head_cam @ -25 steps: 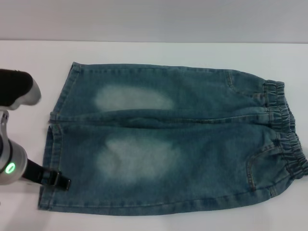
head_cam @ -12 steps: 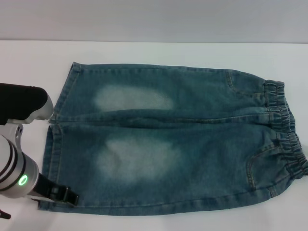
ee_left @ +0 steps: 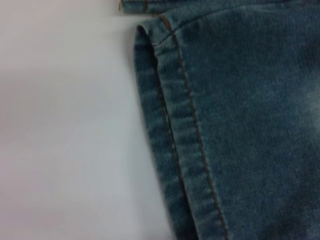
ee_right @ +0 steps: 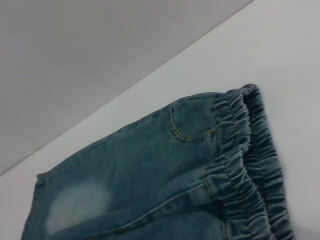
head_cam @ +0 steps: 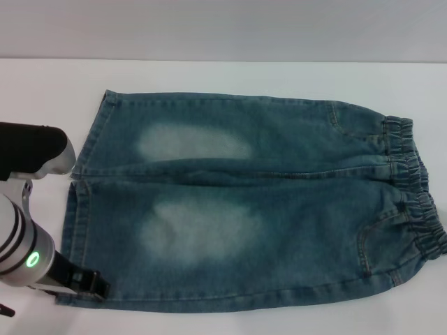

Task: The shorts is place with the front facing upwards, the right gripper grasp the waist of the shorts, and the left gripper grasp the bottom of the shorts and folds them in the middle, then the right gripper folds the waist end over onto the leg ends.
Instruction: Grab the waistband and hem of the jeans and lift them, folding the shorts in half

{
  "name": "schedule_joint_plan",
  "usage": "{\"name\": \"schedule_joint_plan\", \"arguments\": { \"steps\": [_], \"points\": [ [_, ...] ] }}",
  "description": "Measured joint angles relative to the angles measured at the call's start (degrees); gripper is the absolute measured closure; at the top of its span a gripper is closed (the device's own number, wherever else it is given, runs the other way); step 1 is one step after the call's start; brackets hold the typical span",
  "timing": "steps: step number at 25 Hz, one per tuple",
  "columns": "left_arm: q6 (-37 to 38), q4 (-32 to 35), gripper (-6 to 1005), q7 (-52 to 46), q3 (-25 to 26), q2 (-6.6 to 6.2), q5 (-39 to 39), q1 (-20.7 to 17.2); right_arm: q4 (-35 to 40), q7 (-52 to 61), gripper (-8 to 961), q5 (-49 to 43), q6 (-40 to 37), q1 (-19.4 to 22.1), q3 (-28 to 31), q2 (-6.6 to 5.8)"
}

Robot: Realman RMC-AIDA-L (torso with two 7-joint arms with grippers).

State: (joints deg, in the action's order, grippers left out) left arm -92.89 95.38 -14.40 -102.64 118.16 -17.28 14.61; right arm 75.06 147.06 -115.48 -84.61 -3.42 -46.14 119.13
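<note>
white table (head_cam: 230, 77); left end effector (head_cam: 98, 286) partly cut off at shorts' (head_cam: 244, 202) hem corner.

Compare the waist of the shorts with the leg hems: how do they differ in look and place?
The waist is gathered and crinkled; the leg hems are flat and straight-stitched. The waist lies at the robot's right, the hems at its left, by the left gripper. Both are blue denim, lying flat on the white table.
</note>
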Motion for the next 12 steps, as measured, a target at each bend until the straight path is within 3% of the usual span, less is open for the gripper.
{"name": "schedule_joint_plan", "arguments": {
  "steps": [8,12],
  "points": [
    [-0.7,0.1,304,0.8,0.6,0.03,-1.0,2.1,0.1,-0.9,322,0.9,-1.7,0.2,1.9,-0.04],
    [-0.7,0.1,486,0.8,0.6,0.08,-1.0,2.3,0.0,-1.0,321,0.9,-2.2,0.4,2.6,-0.04]
  ]
}}
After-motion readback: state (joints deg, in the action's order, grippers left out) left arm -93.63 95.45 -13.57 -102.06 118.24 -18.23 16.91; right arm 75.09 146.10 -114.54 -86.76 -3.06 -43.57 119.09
